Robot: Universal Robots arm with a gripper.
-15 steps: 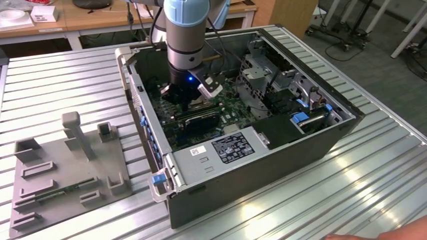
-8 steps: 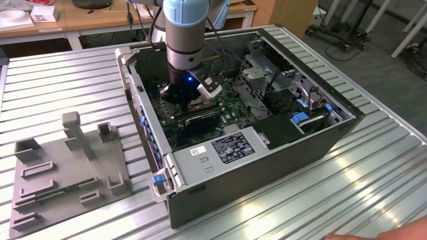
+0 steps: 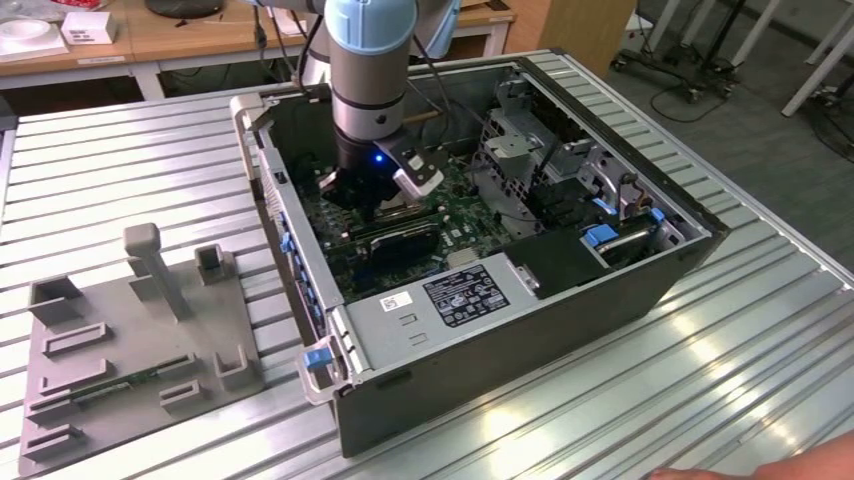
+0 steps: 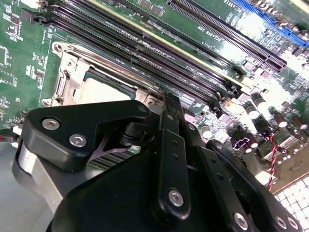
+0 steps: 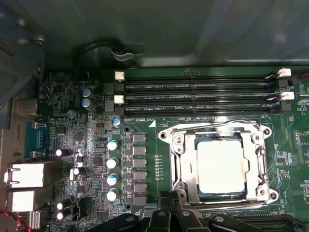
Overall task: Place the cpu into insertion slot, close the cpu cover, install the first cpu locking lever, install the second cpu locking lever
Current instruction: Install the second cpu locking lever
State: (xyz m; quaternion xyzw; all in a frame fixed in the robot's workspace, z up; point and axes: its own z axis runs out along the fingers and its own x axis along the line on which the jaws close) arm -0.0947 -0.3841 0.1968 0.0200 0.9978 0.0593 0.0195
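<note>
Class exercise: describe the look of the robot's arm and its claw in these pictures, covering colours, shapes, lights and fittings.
The arm is a silvery-grey round tube with a pale blue cap at the joint. Below it sits a black wrist section with a small blue light and a silvery-white box fixed to its side. The claw is matt black, built of flat linked bars joined by shiny round silver screws.

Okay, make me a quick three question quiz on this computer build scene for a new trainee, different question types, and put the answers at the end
1. True or false: the cpu lies in the insertion slot with the cpu cover down around it.
2. In the first wrist view, what runs alongside the socket?
A. long black memory slots
B. a fan
C. a battery
3. Fill in: in the exterior view, the arm reaches down into the open computer ____.

Key: 1 true; 2 A; 3 case.
</note>
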